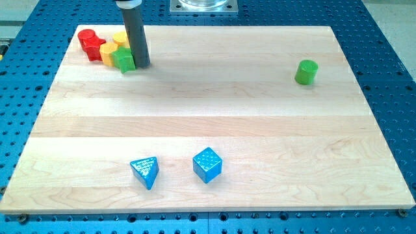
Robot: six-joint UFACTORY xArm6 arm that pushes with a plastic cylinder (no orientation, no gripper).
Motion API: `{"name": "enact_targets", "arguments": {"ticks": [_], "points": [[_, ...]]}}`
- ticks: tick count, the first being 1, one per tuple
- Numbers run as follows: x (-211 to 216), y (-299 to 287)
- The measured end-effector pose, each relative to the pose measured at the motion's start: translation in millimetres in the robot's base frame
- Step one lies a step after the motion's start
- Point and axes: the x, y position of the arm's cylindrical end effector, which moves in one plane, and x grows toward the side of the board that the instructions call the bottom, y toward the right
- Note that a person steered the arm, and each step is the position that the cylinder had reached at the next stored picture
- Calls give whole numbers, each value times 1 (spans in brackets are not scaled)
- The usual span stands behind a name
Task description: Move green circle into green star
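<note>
Two blue blocks sit nearest: a blue triangle (145,172) and a blue cube (207,164). Far right, one green circle (306,72). Far left, two red and two yellow blocks crowd one green star (123,60), my tip (142,65) touching it, grasping nothing.

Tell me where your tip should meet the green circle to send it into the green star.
Press its upright wall on the view's right side. The green circle stands far right of the green star, so it must travel left. My tip is beside the star now.
</note>
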Motion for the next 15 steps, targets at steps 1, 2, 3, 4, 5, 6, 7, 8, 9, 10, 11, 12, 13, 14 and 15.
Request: {"name": "enact_targets", "arguments": {"ticks": [1, 2, 3, 4, 5, 6, 7, 8, 9, 10, 11, 12, 13, 14, 15], "points": [[6, 83], [-9, 93], [-13, 96], [-13, 96], [-36, 72], [-64, 125], [-64, 204], [-25, 273], [-5, 387], [16, 426], [37, 425], [37, 425], [49, 425], [66, 406], [58, 332]]}}
